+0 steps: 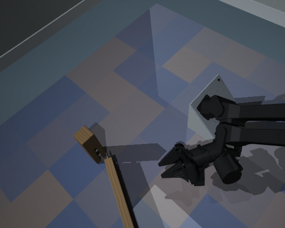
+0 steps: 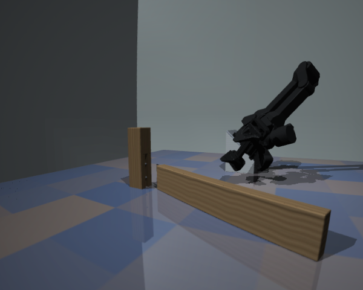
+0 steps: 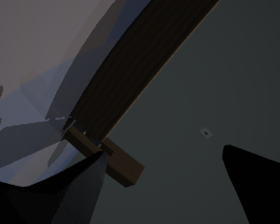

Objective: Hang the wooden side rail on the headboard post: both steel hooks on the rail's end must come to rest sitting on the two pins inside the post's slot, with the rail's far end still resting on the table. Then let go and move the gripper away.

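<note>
The wooden side rail (image 1: 117,191) (image 2: 238,207) (image 3: 140,61) stands on its long edge on the table, its hook end just short of the post. The headboard post (image 1: 83,135) (image 2: 134,157) (image 3: 126,170) stands upright, with its slot and pins (image 1: 97,151) (image 2: 146,170) facing the rail side. The steel hooks (image 1: 107,155) show faintly between rail end and post in the top view and the wrist view; they do not sit visibly on the pins. My gripper (image 1: 159,169) (image 2: 239,165) (image 3: 166,156) is open and empty, off to the side of the rail and away from it.
A pale metal block (image 1: 220,85) (image 2: 233,153) stands behind the gripper, partly hidden by the arm. The arm reaches in from the right in the top view. A dark wall rises behind the post in the exterior view.
</note>
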Controlling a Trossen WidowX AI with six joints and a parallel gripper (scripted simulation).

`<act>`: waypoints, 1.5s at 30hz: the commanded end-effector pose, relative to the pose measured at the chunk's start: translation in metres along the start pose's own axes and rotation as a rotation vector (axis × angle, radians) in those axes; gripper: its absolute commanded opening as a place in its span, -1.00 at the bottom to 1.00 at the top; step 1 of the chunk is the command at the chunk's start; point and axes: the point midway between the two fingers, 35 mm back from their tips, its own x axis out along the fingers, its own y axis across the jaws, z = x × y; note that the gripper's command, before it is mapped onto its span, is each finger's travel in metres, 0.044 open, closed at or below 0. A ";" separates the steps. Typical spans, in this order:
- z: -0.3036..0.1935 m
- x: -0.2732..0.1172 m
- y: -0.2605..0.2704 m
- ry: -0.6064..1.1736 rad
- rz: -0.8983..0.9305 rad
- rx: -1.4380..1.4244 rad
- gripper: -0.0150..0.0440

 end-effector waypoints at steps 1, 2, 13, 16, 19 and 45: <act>0.000 0.001 -0.001 0.000 0.002 0.000 0.95; -0.001 0.002 -0.002 0.001 0.005 0.001 1.00; -0.044 0.016 -0.063 0.002 0.048 0.019 1.00; -0.063 0.010 -0.082 0.000 0.037 0.016 1.00; -0.082 -0.001 -0.099 0.000 0.018 0.008 1.00; -0.117 0.082 -0.039 -0.426 0.378 -0.647 1.00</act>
